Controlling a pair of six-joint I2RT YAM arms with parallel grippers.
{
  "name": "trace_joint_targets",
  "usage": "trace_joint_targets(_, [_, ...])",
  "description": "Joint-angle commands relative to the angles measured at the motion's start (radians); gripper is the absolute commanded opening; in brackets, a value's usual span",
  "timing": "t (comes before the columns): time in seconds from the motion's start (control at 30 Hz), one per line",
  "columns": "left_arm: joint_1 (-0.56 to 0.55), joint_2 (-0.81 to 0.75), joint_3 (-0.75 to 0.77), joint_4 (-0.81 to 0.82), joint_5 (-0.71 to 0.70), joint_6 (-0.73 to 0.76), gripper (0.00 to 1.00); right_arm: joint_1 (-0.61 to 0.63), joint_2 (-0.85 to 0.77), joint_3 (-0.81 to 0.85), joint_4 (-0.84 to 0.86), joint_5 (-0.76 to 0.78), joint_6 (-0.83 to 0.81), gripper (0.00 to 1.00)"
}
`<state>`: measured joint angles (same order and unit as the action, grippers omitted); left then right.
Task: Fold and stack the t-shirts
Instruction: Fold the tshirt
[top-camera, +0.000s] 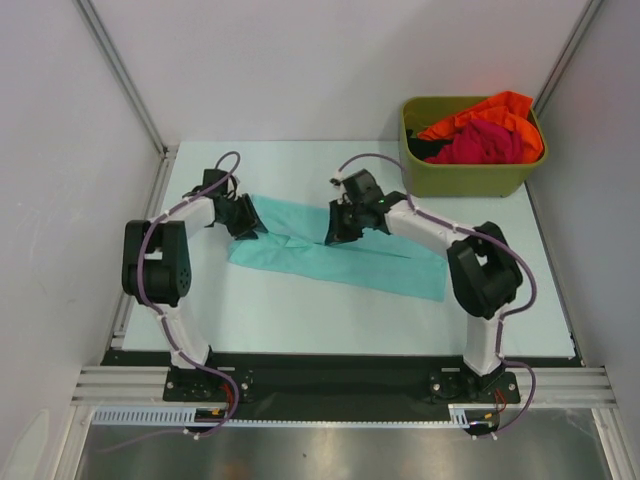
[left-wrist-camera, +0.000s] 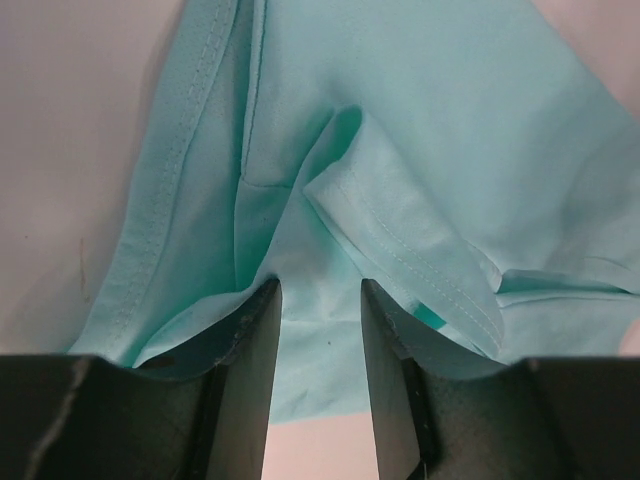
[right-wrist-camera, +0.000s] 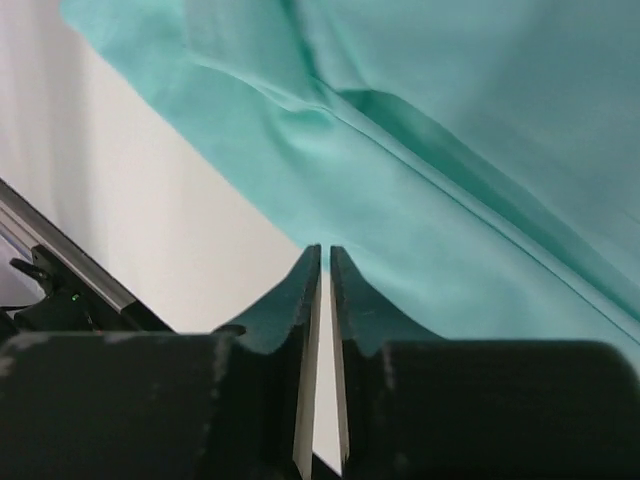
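Fingers of the left gripper stand half open over a sleeve fold of the teal t-shirt spread on the table, while the right gripper is nearly closed at its edge, hold unclear, so a pull now may slip and crumple it.

Left jaws parted, right jaws near-closed.
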<state>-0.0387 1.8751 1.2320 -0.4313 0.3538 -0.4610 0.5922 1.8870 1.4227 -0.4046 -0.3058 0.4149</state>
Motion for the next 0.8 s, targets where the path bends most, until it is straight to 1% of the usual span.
trace_joint_targets(0.0, [-0.001, 0.013, 0.056, 0.046, 0.043, -0.013, 0.43, 0.04, 0.082, 0.102, 0.075, -0.07, 0.022, 0.11])
trace_joint_targets(0.2, [-0.001, 0.097, 0.109, 0.04, 0.043, 0.002, 0.44, 0.092, 0.199, 0.2, 0.069, -0.125, 0.048, 0.1])
trace_joint_targets(0.3, [-0.001, 0.142, 0.142, 0.042, 0.053, 0.008, 0.44, 0.113, 0.216, 0.24, 0.049, -0.116, 0.039, 0.15])
trace_joint_targets(0.33, [-0.001, 0.153, 0.158, 0.042, 0.054, 0.007, 0.44, 0.118, 0.224, 0.246, 0.047, -0.116, 0.038, 0.19])
trace_joint_targets(0.47, [-0.001, 0.188, 0.19, 0.034, 0.045, 0.015, 0.45, 0.136, 0.245, 0.268, 0.038, -0.087, 0.027, 0.23])
trace_joint_targets(0.6, [-0.001, 0.153, 0.199, 0.012, 0.031, 0.016, 0.47, 0.155, 0.282, 0.292, 0.032, -0.075, 0.018, 0.22])
trace_joint_targets(0.63, [-0.001, 0.132, 0.189, 0.014, 0.022, 0.012, 0.47, 0.158, 0.288, 0.295, 0.03, -0.069, 0.018, 0.2])
trace_joint_targets(0.7, [-0.001, 0.07, 0.178, 0.014, 0.016, 0.005, 0.5, 0.164, 0.297, 0.289, 0.039, -0.056, 0.018, 0.2])
trace_joint_targets(0.77, [-0.001, 0.033, 0.156, 0.008, 0.005, -0.011, 0.52, 0.173, 0.307, 0.291, 0.052, -0.033, 0.016, 0.19])
